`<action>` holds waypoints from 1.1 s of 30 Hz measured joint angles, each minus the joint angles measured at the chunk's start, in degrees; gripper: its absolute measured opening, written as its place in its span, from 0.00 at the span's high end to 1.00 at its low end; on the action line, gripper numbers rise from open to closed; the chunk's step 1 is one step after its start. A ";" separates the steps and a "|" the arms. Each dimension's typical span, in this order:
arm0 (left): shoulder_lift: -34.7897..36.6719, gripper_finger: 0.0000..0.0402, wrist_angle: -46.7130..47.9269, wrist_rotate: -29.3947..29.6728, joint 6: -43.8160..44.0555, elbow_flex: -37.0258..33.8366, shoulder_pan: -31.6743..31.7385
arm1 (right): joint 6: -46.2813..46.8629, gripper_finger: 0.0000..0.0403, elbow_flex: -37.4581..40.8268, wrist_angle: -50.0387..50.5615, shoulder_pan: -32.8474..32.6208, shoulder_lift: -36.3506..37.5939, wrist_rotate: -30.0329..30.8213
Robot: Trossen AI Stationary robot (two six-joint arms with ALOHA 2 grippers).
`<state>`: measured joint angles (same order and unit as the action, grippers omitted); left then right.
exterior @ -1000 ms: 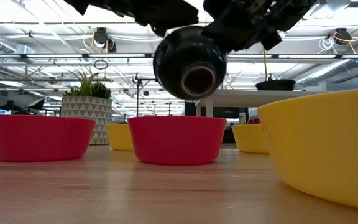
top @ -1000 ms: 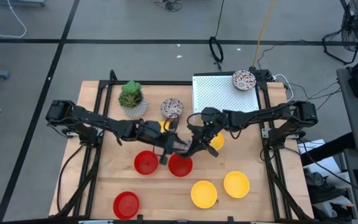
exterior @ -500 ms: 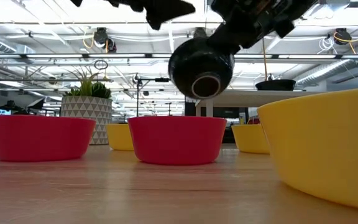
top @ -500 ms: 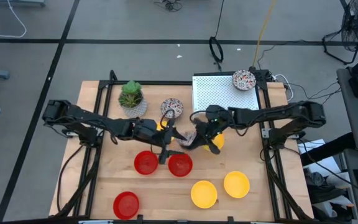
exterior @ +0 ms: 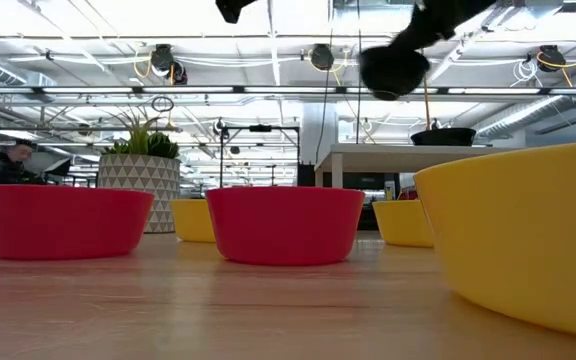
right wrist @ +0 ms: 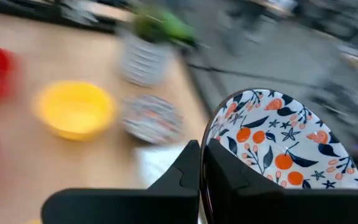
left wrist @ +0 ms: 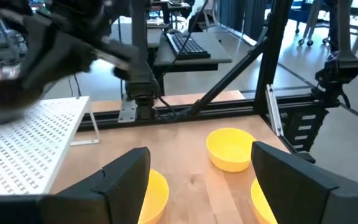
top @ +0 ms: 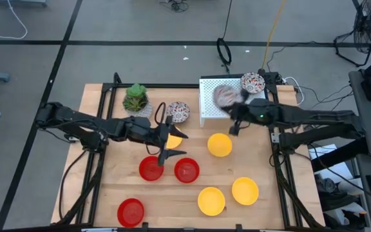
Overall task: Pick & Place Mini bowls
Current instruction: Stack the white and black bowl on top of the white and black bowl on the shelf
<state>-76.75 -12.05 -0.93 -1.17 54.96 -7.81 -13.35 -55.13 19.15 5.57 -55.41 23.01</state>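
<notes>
My right gripper (top: 232, 107) is shut on a white mini bowl with a floral pattern (right wrist: 272, 149). It holds the bowl in the air over the white perforated board (top: 211, 113) at the table's far right; the low view shows the bowl's dark underside (exterior: 393, 70). My left gripper (top: 176, 145) hangs open and empty above the table's middle, beside a yellow mini bowl (top: 172, 134) and over two red ones (top: 151, 169) (top: 187, 171). Another floral bowl (top: 252, 82) sits on the board's far corner and one (top: 178, 111) stands on the table. My right gripper pinches the floral bowl's rim (right wrist: 211, 144), one finger inside the bowl and one outside. The bowl is lifted clear of the board and tilted, so its patterned inside faces the wrist camera.
Three more yellow bowls (top: 219, 144) (top: 211, 200) (top: 245, 191) and a red one (top: 131, 212) stand on the wooden table (top: 108, 193). A green plant in a patterned pot (top: 136, 102) stands at the far left. Black frame rails run along the table's edges.
My left gripper has opened, let go of the floral bowl and drawn back a little toward the left. My right gripper has carried the bowl up and toward the table's far right, from above the red bowls to over the white board.
</notes>
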 joint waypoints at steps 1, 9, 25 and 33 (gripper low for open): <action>0.02 0.29 0.00 0.02 -0.01 0.00 0.10 | 0.00 1.00 0.00 1.38 0.80 0.90 3.61; -0.04 0.29 0.32 3.50 -0.02 0.00 1.45 | 0.01 1.00 0.00 6.08 11.81 3.01 14.33; -0.04 0.29 1.25 5.09 -0.02 0.00 2.60 | 2.08 1.00 0.00 8.84 29.80 -3.44 1.98; -0.07 0.29 3.39 6.55 -0.06 -0.02 2.60 | 3.37 0.99 0.00 10.12 30.42 -3.59 1.91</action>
<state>-76.82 -8.66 5.62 -1.23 54.94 -5.21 -9.98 -55.13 29.27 35.99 -59.00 24.92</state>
